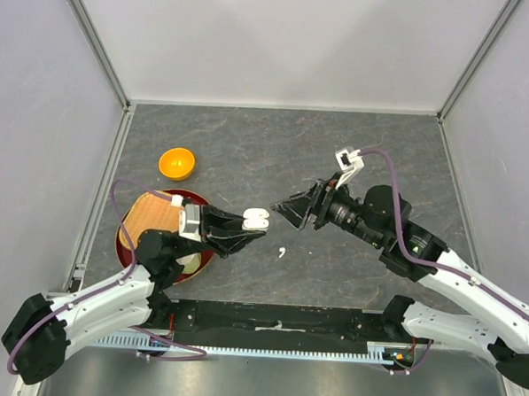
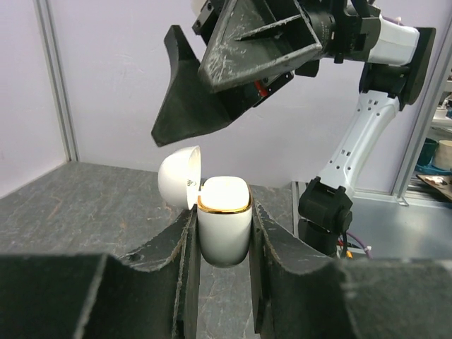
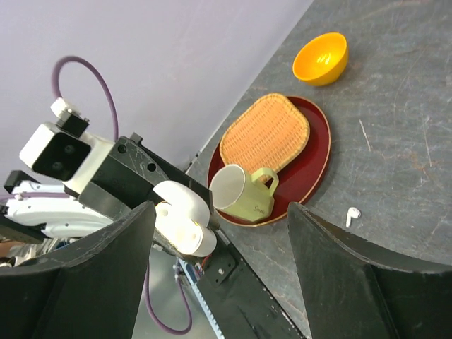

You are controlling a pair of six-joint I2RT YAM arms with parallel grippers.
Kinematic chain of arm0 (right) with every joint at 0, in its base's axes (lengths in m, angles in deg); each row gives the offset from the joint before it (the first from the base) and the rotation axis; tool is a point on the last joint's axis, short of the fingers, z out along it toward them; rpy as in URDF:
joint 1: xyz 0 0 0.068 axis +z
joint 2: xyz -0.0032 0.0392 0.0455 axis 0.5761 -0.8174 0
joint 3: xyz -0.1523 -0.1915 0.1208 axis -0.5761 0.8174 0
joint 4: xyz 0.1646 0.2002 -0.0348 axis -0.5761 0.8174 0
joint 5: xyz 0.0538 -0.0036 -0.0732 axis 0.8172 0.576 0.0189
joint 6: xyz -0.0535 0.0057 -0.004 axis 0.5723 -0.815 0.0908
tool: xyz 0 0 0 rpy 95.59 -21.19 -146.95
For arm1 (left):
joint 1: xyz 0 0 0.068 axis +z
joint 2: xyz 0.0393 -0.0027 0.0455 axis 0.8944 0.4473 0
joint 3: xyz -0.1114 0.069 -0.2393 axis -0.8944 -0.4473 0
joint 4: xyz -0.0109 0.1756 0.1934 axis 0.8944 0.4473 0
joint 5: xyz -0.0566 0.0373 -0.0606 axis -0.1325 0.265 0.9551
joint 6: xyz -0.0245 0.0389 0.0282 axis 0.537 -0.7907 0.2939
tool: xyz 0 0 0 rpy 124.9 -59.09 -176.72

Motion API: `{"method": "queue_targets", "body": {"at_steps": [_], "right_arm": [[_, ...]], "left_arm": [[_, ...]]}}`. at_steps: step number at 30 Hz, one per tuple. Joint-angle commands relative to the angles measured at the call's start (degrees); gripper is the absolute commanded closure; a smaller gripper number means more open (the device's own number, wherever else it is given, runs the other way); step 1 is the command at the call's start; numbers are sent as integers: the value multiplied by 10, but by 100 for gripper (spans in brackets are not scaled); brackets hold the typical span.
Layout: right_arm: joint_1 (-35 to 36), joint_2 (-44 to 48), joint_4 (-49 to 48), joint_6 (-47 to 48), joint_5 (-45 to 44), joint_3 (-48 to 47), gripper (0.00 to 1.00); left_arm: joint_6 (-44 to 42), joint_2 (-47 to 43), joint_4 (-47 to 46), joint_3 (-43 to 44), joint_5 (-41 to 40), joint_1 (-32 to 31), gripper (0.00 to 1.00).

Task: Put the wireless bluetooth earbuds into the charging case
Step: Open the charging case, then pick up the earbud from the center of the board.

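The white charging case, with a gold rim, stands upright with my left gripper shut on it, a little above the table. Its lid is flipped open to the back. The case's top is glared out, so what is in it cannot be told. My right gripper hovers open just right of the case, and nothing is between its fingers. One tiny white earbud lies on the table below the two grippers, also seen in the right wrist view.
A dark red round tray at the left holds a wicker mat and a pale green cup standing upright. An orange bowl sits behind the tray. Grey walls stand around the dark tabletop.
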Motion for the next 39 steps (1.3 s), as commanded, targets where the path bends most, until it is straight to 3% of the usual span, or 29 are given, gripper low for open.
{"method": "queue_targets", "body": {"at_steps": [1, 8, 17, 24, 31, 39], "right_arm": [[-1, 31, -27, -3, -52, 4, 18], [-16, 45, 93, -65, -208, 14, 21], [-45, -31, 178, -79, -188, 27, 24], [-44, -133, 232, -87, -174, 11, 18], [-22, -220, 235, -118, -172, -3, 20], [1, -257, 231, -186, -215, 8, 28]], "left_arm": [[-14, -20, 7, 3, -29, -3, 98], [-24, -50, 49, 2, -47, -3, 98], [-34, -107, 96, -12, -66, -2, 98], [-48, -157, 135, -21, -84, -2, 98], [-65, -209, 174, -34, -107, -2, 98], [-72, -258, 200, -54, -134, -3, 98]]}}
